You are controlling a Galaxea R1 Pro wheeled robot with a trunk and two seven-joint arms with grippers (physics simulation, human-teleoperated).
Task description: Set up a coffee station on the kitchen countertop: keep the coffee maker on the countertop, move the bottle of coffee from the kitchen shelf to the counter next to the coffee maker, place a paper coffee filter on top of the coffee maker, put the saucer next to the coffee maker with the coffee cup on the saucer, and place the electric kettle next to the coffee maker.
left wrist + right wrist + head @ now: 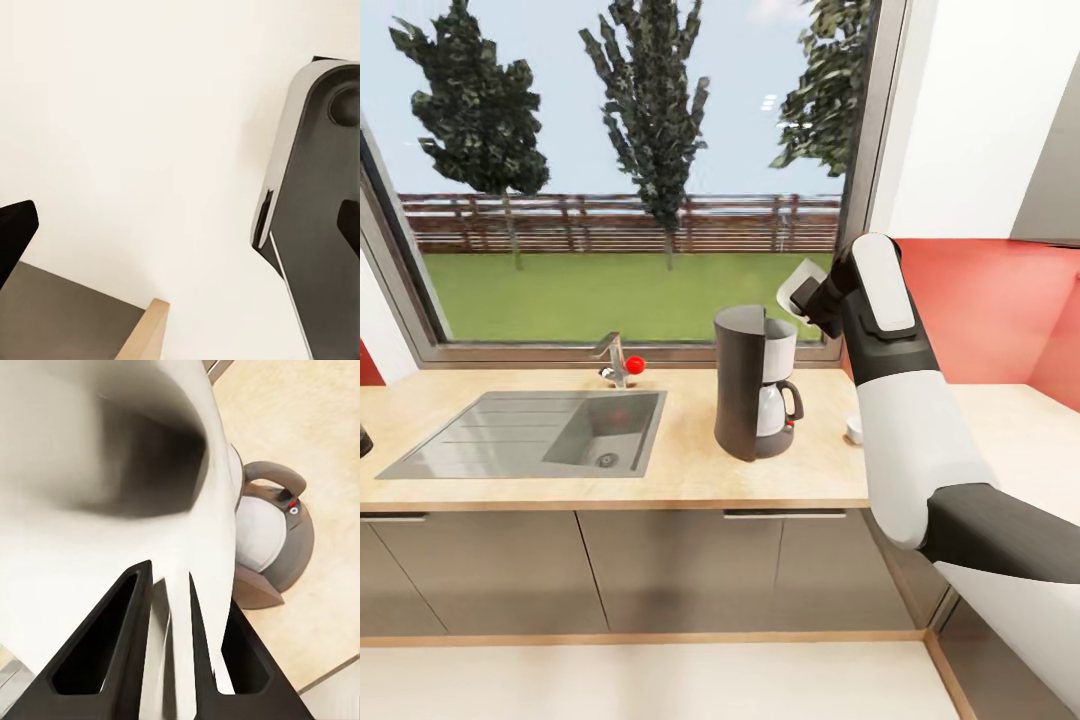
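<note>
I'm seeing the kitchen countertop [690, 470] carrying the coffee maker [752, 382] just right of the sink [530, 432]. I'm holding the right gripper [805, 295] above it, clamping the paper coffee filter [97, 510]. Left gripper: empty.

Apart from a small white "O" mark by the coffee maker's red switch, no text, label, brand, number or sign can be read anywhere in these pictures. The coffee maker [753, 382] has a plain dark shell with no lettering on it, and only a small red switch and a white "O" mark show at its base. The kitchen countertop [690, 470] is likewise unmarked.
</note>
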